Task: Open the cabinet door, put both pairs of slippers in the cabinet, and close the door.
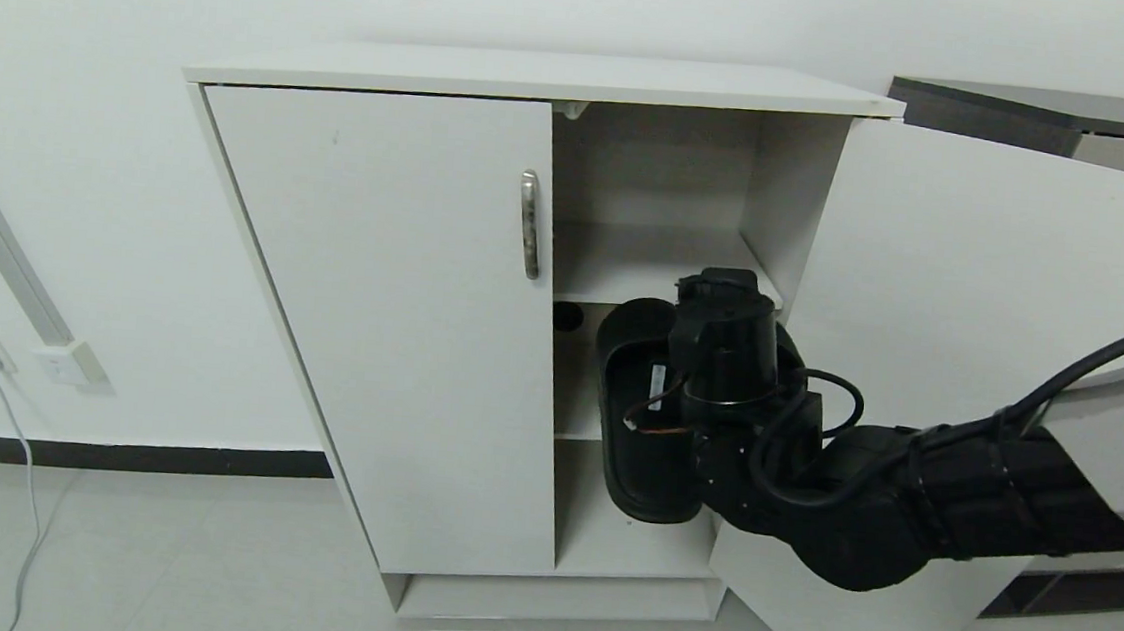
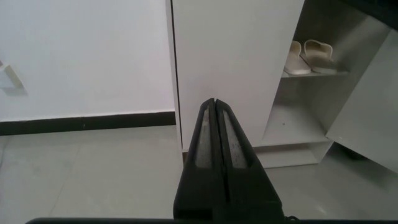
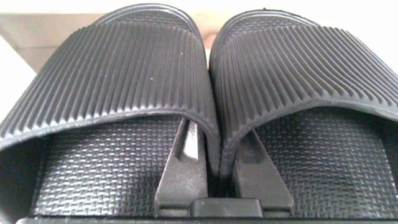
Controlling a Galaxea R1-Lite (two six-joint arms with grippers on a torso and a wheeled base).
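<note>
Second pair's turn: right gripper [image 3: 217, 167], jaws clamped on the black slippers [image 1: 635, 432], at the open cabinet [image 1: 541, 75]; beige slippers [image 2: 309, 55] already shelved. Next, I'd say: set down, release. Left gripper [image 2: 215, 143] jaws together.

My right arm [image 1: 868, 510] is all matte black, chunky rounded joints, with black cables [image 1: 1100, 363] banded along it and one looping near the wrist. Left gripper [image 2: 215, 106] has slim black fingers tapering to rounded tips, with grey textured pads [image 2: 203, 146] inside.
</note>
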